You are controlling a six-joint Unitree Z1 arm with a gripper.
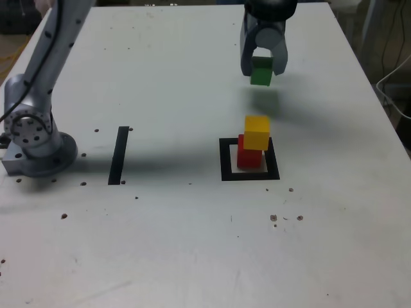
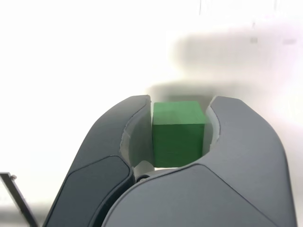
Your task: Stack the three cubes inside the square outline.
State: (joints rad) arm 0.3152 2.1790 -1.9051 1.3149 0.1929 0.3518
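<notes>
The green cube (image 1: 261, 71) hangs above the table at the far side, with my gripper (image 1: 262, 64) shut on it. The wrist view shows the green cube (image 2: 178, 133) pinched between both grey fingers (image 2: 124, 124) of the gripper (image 2: 179, 109). Nearer the camera, the yellow cube (image 1: 257, 132) sits on the red cube (image 1: 248, 156), shifted a little toward the exterior view's right. That stack stands inside the square outline (image 1: 225, 159). The held cube is farther back than the stack and higher than its top.
A straight black strip (image 1: 119, 154) lies on the white table (image 1: 192, 231) at the exterior view's left of the outline. The arm's grey base (image 1: 35, 141) stands at the left edge. Small dark specks dot the near tabletop. Cables hang past the right edge.
</notes>
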